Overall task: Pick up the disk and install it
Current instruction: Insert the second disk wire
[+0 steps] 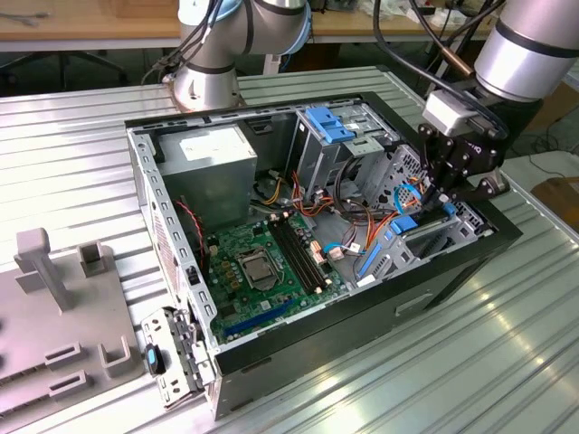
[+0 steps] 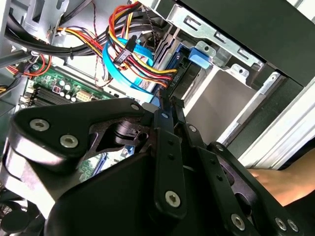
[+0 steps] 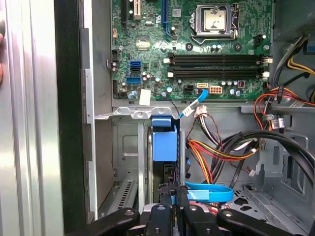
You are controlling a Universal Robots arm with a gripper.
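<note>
my gripper (image 1: pixel 450 194) inside open computer case (image 1: pixel 172 226), at drive bay on exterior view's right | my jaws nearly closed, pinching edge of the disk (image 3: pixel 164 147) | disk on edge in bay, blue bracket toward motherboard (image 3: pixel 192 49)

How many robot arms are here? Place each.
2. The rear arm stands behind the computer case; the working arm reaches into it from the exterior view's right. Others may be out of frame.
</note>
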